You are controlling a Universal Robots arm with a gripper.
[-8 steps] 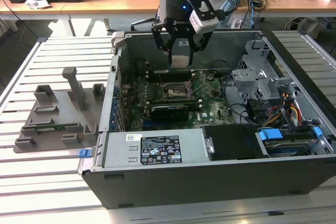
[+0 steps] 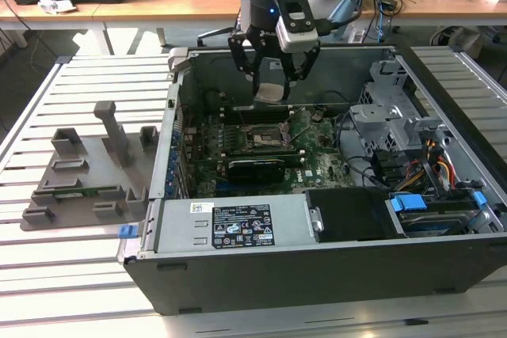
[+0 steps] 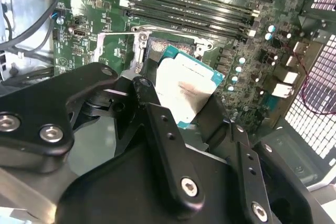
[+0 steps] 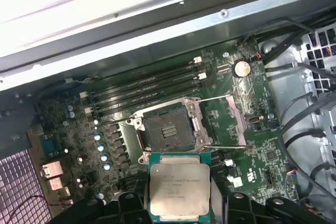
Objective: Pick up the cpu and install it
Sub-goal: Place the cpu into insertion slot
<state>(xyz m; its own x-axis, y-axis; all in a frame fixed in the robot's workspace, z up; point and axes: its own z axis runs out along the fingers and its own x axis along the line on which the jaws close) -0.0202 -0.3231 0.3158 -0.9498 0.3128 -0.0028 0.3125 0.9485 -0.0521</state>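
My 1 gripper (image 2: 274, 85) is clenched on the cpu (image 2: 271, 93), with 2 dark fingers (image 4: 132, 205) pressing on 2 opposite edges of the chip. In both wrist views the cpu (image 4: 178, 192) shows its silvery plate with a thin green rim, and it hangs in the air, touching nothing but my fingers.

In the exterior view I hold it inside the open computer case (image 2: 317, 275), toward the case's 12 o'clock wall. The 1 socket (image 2: 265, 136) lies at 6 o'clock from the chip, near but well clear of it. In the first wrist view that socket (image 4: 165, 129) is bare, its dark square bed exposed, and its 1 metal bracket (image 4: 233, 121) is swung open beside it. Beyond the socket run 4 long dark memory slots (image 4: 152, 85), side by side, and 1 round coin battery (image 4: 241, 67) sits on the green motherboard (image 4: 262, 156) near them. In the second wrist view the cpu (image 3: 184, 90) covers part of the socket frame (image 3: 157, 48).

In the exterior view, 1 grey power supply (image 2: 230, 227) with a white label lies at 6 o'clock of the motherboard (image 2: 317, 164). At 9 o'clock of the case, 1 grey moulded fixture (image 2: 87, 172) rests on the slatted table (image 2: 79, 85).
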